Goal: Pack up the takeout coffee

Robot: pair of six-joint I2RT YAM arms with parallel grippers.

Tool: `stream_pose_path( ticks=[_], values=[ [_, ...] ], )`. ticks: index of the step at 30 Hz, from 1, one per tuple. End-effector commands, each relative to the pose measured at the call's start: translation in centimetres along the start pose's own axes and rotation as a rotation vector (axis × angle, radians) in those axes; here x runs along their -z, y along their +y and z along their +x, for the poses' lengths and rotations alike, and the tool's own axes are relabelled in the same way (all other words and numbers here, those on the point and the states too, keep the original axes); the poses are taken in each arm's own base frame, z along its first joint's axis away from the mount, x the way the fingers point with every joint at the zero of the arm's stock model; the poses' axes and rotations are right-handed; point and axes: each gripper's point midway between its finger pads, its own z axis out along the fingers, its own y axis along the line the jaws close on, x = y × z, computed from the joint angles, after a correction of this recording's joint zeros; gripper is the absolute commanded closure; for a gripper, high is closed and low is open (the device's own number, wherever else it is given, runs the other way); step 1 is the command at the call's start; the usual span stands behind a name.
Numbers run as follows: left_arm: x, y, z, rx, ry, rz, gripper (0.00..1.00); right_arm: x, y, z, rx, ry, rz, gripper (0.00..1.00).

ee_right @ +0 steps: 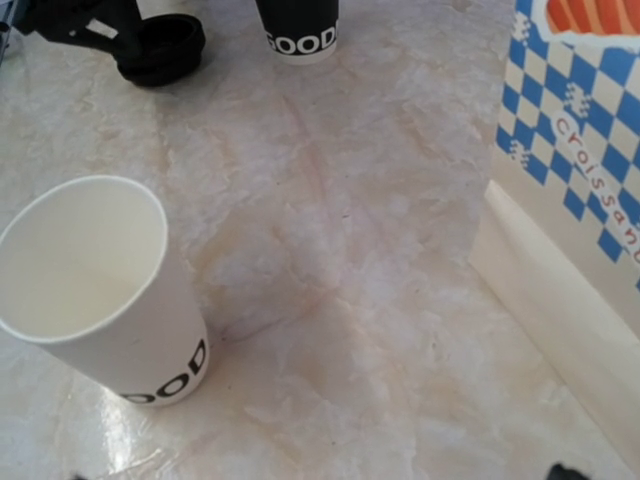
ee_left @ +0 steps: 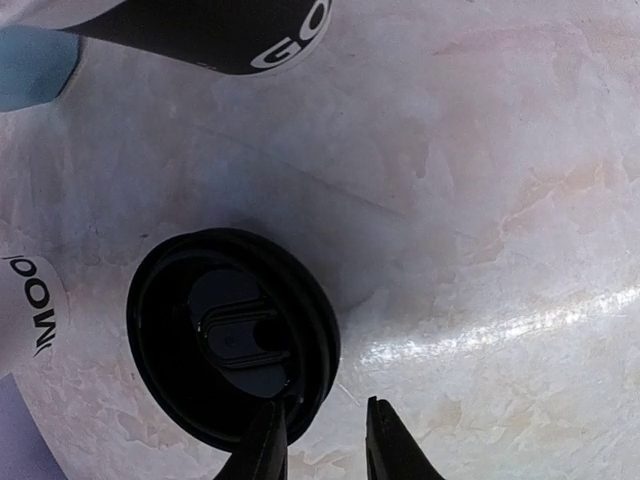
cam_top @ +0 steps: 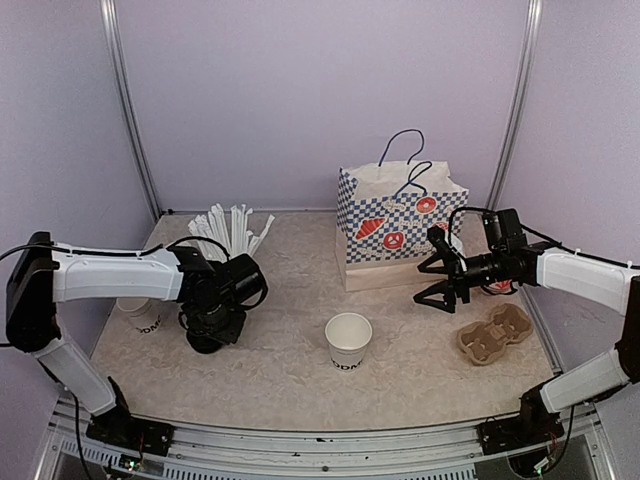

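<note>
You're looking at an early stage: left gripper (ee_left: 322,420) is hovering, jaws slightly apart, at the rim of the black lid (ee_left: 230,335) on the table (cam_top: 290,390), right gripper (cam_top: 440,277) is hanging wide open by the bag (cam_top: 400,225) (white cup (cam_top: 348,340) mid-table lidless, nothing packed yet)

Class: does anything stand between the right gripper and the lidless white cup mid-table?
Nothing visible. Bare tabletop lies between the right gripper and the white cup; the checkered paper bag stands behind that path, the cardboard cup carrier right of it.

Left cup (cam_top: 141,316) half behind arm (cam_top: 110,275)
</note>
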Motion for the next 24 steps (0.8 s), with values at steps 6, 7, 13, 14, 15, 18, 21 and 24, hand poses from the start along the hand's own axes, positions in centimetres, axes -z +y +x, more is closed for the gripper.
stream_pose_path(
  ticks=[6, 7, 13, 14, 15, 18, 21, 24],
  values=[
    [-2.2, -0.6, 0.4, -0.023, 0.037, 0.015, 0.72, -0.2, 0.1, 0.5, -0.012, 0.008, -0.014, 0.02],
    [-2.3, -0.4, 0.4, -0.023, 0.037, 0.005, 0.73, -0.2, 0.1, 0.5, -0.013, 0.009, -0.014, 0.02],
    [-2.8, 0.2, 0.3, -0.027, 0.04, -0.025, 0.73, -0.3, -0.1, 0.6, -0.016, 0.013, -0.013, 0.03],
    [-2.9, 0.3, 0.3, -0.028, 0.043, -0.028, 0.73, -0.3, 0.0, 0.7, -0.018, 0.014, -0.014, 0.03],
    [-3.1, 0.4, 0.5, -0.029, 0.048, -0.031, 0.74, -0.4, -0.1, 0.8, -0.019, 0.015, -0.013, 0.02],
    [-3.4, 0.4, 0.6, -0.029, 0.056, -0.026, 0.76, -0.4, -0.1, 0.7, -0.019, 0.015, -0.013, 0.03],
    [-3.6, 0.4, 0.7, -0.032, 0.062, -0.027, 0.81, -0.4, -0.1, 0.8, -0.02, 0.017, -0.013, 0.03],
    [-3.5, 0.5, 0.7, -0.03, 0.064, -0.034, 0.85, -0.4, -0.1, 0.8, -0.021, 0.018, -0.013, 0.03]
  ],
)
